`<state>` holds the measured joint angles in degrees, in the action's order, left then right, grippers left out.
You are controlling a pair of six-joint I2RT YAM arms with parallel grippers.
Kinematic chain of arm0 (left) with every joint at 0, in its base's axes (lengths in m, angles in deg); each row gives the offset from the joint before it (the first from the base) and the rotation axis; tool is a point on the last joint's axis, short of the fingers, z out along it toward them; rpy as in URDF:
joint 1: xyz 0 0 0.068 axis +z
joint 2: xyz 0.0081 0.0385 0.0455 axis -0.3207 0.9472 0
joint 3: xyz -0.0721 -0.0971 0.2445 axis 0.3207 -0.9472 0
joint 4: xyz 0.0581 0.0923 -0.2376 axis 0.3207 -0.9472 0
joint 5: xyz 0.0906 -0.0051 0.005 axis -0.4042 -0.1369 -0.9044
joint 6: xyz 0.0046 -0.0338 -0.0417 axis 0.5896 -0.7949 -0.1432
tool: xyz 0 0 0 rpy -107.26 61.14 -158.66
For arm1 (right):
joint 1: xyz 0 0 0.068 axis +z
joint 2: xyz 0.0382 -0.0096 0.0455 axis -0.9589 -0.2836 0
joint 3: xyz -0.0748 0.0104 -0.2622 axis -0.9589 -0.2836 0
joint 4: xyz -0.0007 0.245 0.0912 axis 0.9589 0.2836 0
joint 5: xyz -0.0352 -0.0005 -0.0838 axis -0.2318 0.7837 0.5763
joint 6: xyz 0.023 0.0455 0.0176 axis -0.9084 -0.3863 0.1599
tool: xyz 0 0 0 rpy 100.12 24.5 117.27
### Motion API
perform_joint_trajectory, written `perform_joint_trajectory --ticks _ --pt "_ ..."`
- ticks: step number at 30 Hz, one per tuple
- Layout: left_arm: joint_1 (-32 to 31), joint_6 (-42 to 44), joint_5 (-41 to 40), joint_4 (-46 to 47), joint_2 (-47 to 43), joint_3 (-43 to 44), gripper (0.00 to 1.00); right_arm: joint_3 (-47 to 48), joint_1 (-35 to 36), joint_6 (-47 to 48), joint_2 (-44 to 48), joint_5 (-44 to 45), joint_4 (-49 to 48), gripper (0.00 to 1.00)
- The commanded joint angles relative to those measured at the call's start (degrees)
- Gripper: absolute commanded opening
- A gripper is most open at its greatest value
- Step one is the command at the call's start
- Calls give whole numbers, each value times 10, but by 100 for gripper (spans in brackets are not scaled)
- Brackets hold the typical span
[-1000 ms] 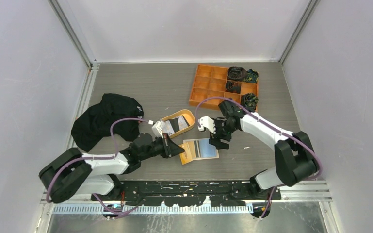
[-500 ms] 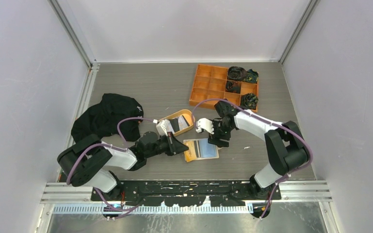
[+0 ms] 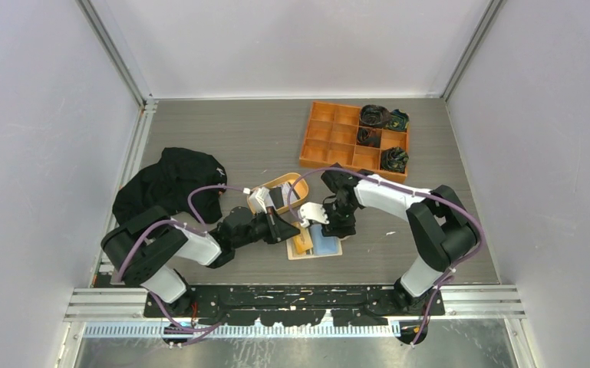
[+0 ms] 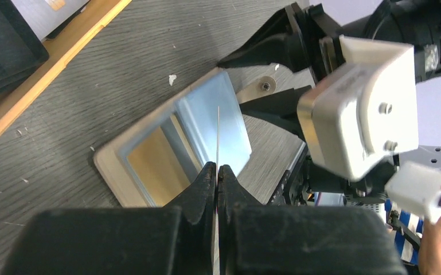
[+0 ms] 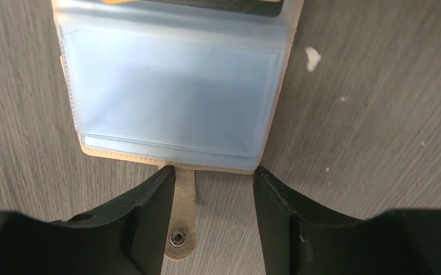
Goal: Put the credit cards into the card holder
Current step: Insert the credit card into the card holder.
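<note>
The card holder (image 3: 316, 242) lies open on the table, tan inside with clear plastic sleeves. My left gripper (image 3: 288, 230) is at its left edge, shut on a thin credit card seen edge-on (image 4: 218, 134) just above the open holder (image 4: 149, 157); I cannot tell the card's colour. My right gripper (image 3: 337, 227) is open at the holder's far edge. In the right wrist view its fingers (image 5: 149, 200) stand on either side of the snap tab (image 5: 182, 226), below the sleeve (image 5: 172, 86). A light grey-white card (image 3: 259, 201) and a dark card (image 3: 284, 197) lie in the oval tray.
The oval orange-tan tray (image 3: 301, 184) sits just behind the holder; its rim (image 4: 51, 60) shows in the left wrist view. An orange compartment box (image 3: 337, 134) with dark rolled items stands at the back right. A black cloth (image 3: 165, 188) lies at the left.
My left gripper has moved right with the card, up to the holder. My right gripper has moved down, onto the holder's far edge. The holder has shifted a little left.
</note>
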<state>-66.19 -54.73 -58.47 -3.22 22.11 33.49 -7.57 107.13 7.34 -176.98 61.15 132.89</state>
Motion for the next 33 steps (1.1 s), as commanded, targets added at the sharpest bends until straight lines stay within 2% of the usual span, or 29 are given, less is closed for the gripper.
perform_joint_trajectory --ticks 1,7,11,15,20,33 --pt "4 10 -20 -16 -37 6 0 7 29 43 -13 -7 30 56" --pt "3 9 -19 -84 -87 -6 0 5 45 44 -9 -11 28 54" --pt "-1 -29 -33 -67 -106 -39 0 10 49 23 -6 -23 25 54" --pt "-39 -56 -78 -43 -101 -48 0 13 50 3 -3 -23 15 54" --pt "-52 -80 -114 25 -58 -56 0 12 49 -4 -1 -24 14 54" --pt "-52 -137 -99 252 145 -53 0 15 49 -5 -2 -25 18 54"
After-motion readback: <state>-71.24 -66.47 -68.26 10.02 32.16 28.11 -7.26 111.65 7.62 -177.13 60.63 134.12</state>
